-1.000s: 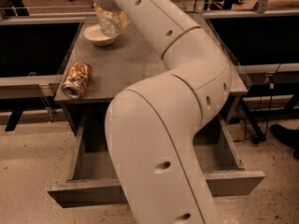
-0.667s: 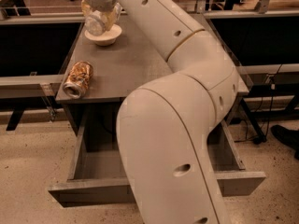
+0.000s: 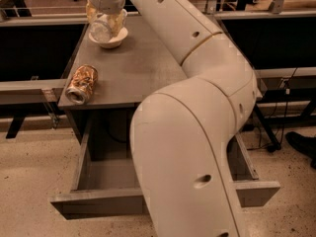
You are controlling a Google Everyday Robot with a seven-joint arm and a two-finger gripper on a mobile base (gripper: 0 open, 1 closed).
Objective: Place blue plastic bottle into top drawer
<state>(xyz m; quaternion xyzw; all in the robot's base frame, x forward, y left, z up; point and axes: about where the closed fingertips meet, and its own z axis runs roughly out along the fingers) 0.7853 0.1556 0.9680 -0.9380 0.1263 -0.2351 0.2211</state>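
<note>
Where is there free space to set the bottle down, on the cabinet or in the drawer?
The top drawer shows bare floor at its left, between its left wall and the arm. The cabinet top is bare between the can and the arm. Crowded: the far left corner, where the tool holds the blue plastic bottle over the bowl.

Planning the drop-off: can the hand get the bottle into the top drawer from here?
Probably yes. The hand, over the white bowl, grips the blue plastic bottle; the top drawer stands open, though the arm overhangs its middle.
</note>
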